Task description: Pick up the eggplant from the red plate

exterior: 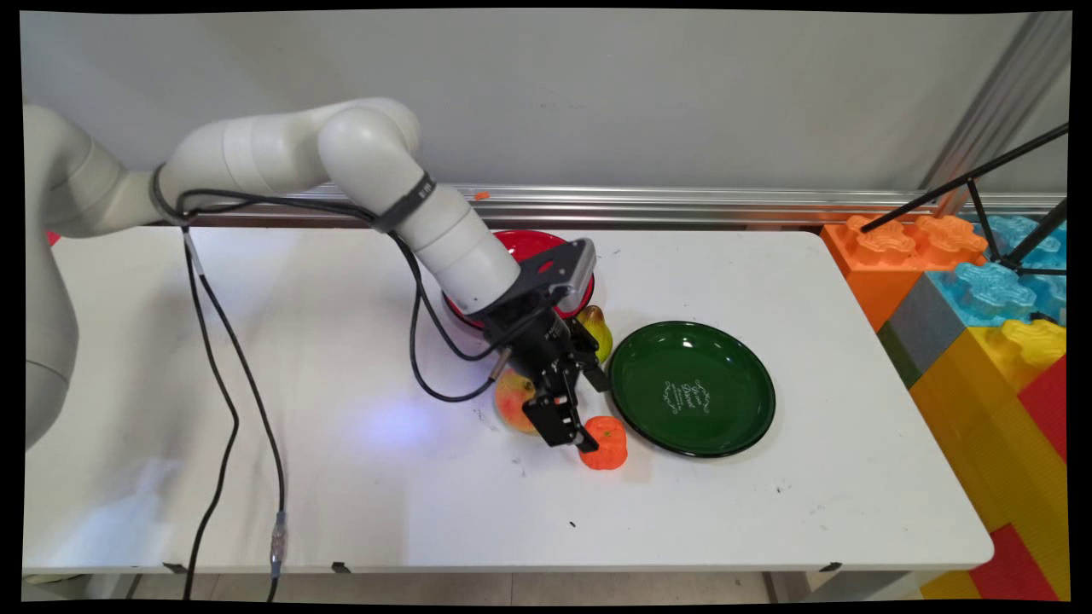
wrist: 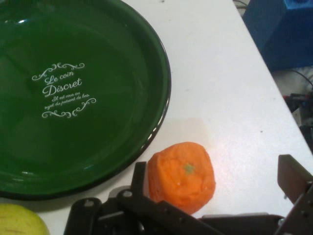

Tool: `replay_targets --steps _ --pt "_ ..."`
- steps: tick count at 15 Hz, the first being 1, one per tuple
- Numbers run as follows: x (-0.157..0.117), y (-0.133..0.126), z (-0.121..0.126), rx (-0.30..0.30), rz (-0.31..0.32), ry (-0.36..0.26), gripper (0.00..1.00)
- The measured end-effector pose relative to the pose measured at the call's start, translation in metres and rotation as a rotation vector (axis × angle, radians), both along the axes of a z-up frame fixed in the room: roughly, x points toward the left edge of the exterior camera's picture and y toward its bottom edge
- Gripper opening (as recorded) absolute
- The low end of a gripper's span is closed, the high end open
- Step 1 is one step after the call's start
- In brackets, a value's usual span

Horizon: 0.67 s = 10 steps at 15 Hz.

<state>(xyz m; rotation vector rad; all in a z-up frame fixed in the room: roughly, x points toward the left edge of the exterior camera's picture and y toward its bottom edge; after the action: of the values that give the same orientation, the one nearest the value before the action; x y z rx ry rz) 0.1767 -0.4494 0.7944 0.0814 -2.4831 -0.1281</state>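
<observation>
My gripper [exterior: 599, 415] hangs low over the table with its jaws open and nothing held. An orange toy fruit [exterior: 604, 443] [wrist: 182, 174] sits on the table between the two fingers, close against the left finger [wrist: 139, 177] in the hand view. The other finger [wrist: 293, 176] stands well apart from it. A dark green plate [exterior: 717, 426] [wrist: 98, 147] with white lettering lies just beyond the fruit and holds nothing.
A yellow-green pear [exterior: 597, 328] [wrist: 19, 221] lies by the green plate's rim, and a reddish-yellow apple [exterior: 514, 399] behind the gripper. A red plate [exterior: 529, 246] sits under the wrist. Large toy bricks [exterior: 981, 324] and a black tripod [exterior: 981, 196] stand at the right.
</observation>
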Motion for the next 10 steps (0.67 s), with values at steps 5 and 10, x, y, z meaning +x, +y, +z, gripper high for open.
replay_targets --steps 5,10 --pt "0.006 0.005 0.028 0.01 0.016 -0.011 1.0" --pt "0.018 0.0 0.054 0.017 0.035 -0.02 1.0"
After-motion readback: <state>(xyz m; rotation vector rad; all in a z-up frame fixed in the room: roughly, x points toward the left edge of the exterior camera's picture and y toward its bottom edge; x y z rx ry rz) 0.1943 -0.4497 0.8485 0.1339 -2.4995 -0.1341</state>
